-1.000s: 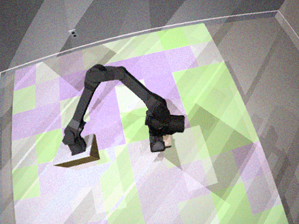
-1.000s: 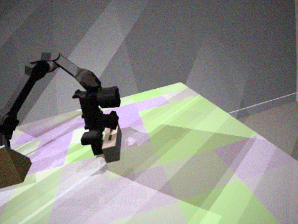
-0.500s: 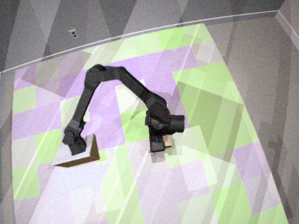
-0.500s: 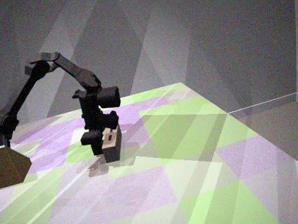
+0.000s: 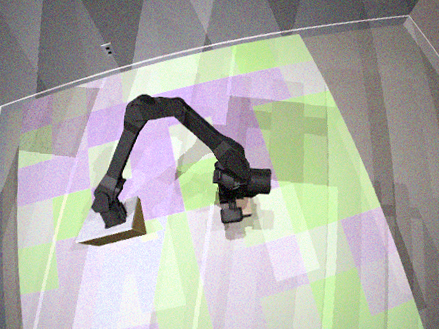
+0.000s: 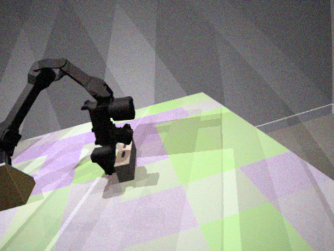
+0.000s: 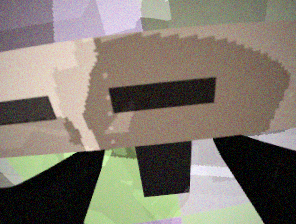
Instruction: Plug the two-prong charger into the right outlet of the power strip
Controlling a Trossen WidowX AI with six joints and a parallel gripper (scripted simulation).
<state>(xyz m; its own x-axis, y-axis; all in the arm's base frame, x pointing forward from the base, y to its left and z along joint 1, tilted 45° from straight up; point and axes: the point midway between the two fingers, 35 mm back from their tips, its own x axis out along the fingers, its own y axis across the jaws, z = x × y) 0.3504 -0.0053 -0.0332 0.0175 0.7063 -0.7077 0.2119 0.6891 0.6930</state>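
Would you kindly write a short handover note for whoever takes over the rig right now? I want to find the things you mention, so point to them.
Claw (image 5: 233, 214) (image 6: 110, 170) (image 7: 158, 139): open, beside the power strip (image 5: 245, 206) (image 6: 123, 161) (image 7: 250, 95).
Charger: probably the dark block (image 7: 165, 172) between the spread fingers, at the strip's edge in the wrist view.
Done: the charger, if that is it, is let go. Whether its prongs are in, and in which outlet, I cannot tell.
Left: confirm it sits fully in the right outlet; if not, regrip and push straight.
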